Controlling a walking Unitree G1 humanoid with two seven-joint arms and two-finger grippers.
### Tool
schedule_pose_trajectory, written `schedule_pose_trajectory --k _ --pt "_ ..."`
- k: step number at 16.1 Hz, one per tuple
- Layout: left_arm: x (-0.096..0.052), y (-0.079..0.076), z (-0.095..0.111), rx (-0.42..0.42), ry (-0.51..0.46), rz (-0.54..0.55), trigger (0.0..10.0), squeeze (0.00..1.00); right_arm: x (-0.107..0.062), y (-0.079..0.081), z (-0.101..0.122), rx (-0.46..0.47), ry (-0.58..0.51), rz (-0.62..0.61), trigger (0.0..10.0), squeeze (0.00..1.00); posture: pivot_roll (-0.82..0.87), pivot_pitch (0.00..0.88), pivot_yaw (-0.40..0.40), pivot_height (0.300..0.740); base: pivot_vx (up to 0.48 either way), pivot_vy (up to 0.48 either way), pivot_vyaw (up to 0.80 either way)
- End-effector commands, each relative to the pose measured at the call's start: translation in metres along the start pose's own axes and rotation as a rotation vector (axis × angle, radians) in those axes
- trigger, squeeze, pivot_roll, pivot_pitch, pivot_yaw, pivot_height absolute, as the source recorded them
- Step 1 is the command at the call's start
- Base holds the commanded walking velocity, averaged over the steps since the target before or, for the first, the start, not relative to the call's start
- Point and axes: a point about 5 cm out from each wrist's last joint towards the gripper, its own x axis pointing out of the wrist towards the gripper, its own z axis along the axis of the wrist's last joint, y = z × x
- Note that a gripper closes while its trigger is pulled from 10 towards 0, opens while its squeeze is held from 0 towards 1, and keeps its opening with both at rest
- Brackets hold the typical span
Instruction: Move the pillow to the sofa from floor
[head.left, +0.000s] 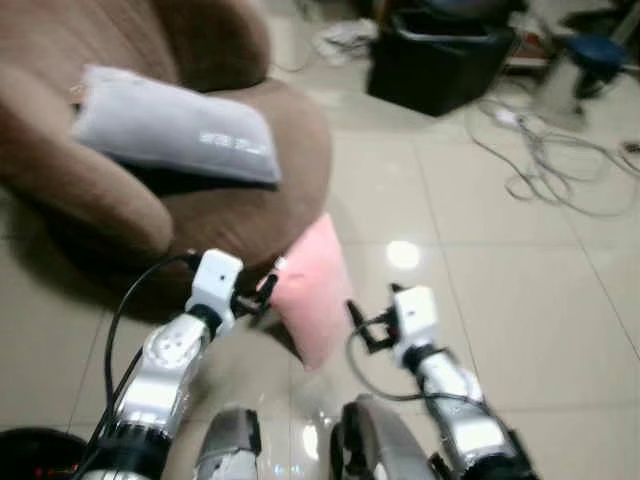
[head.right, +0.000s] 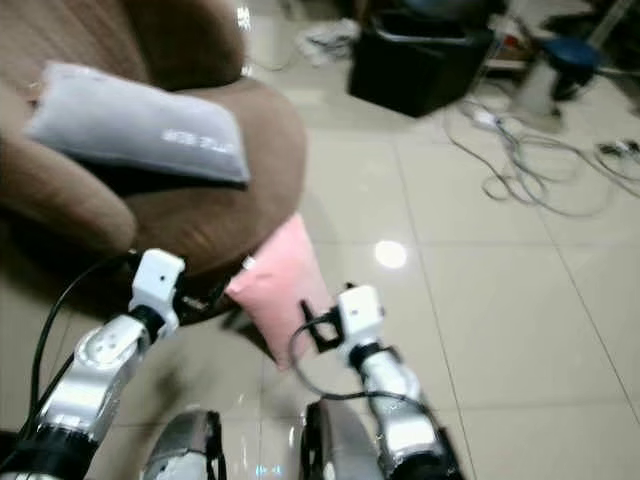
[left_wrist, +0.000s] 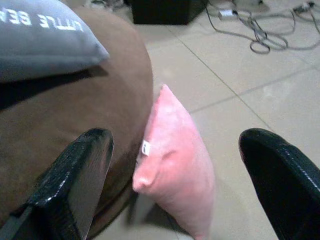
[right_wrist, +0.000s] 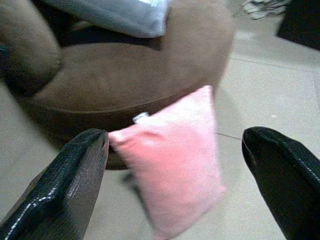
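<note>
Pink pillow (head.left: 312, 292) standing on edge on the tiled floor (head.left: 520, 300), leaning against the rounded front of the brown sofa (head.left: 250, 200), a small white tag at its upper corner. From the pillow, sofa at about ten o'clock. Grey pillow (head.left: 175, 128) with white lettering lying on the sofa seat, propped against the armrest. Left gripper (left_wrist: 175, 165) raised at nine o'clock of the pink pillow, fingers spread wide, holding nothing, just beside the pillow's tagged corner. Right gripper (right_wrist: 175, 170) at four o'clock of the pillow, likewise spread wide and empty, pillow framed between its fingers (right_wrist: 65, 190). Black box (head.left: 440, 60) at one o'clock, well apart, loose cables (head.left: 545, 165) strewn on the floor at two o'clock.
</note>
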Motion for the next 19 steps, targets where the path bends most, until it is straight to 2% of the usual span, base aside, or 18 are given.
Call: schedule_pose_trajectory --k 1,5,14,15,19 --pt "-0.0006 -0.0034 -0.0044 0.000 0.021 -0.003 10.0 0.00 -0.0038 -0.0030 -0.0013 0.001 -0.004 -0.004 10.0 0.21 0.01 0.177 -0.056 0.657 0.000 0.000 0.00" --pt "-0.0014 -0.0025 -0.0064 -0.004 0.024 0.010 10.0 0.00 -0.0043 0.0002 -0.0016 -0.020 0.004 0.015 10.0 0.21 0.01 0.185 -0.058 0.657 0.081 0.000 0.00" --pt "-0.0016 -0.0059 -0.0096 0.022 0.043 -0.004 10.0 0.00 -0.0049 0.0031 -0.0016 -0.010 0.005 0.038 10.0 0.20 0.00 0.193 -0.061 0.657 0.475 0.000 0.00" --pt "-0.0019 -0.0048 -0.0098 0.014 0.041 0.010 10.0 0.00 -0.0044 0.0035 -0.0013 -0.002 0.006 0.042 10.0 0.16 0.01 0.195 -0.061 0.657 0.000 0.000 0.00" --pt "-0.0033 -0.0045 -0.0112 0.017 0.049 0.012 10.0 0.00 -0.0052 0.0040 -0.0006 -0.003 0.002 0.050 10.0 0.16 0.01 0.193 -0.061 0.657 0.000 0.000 0.00"
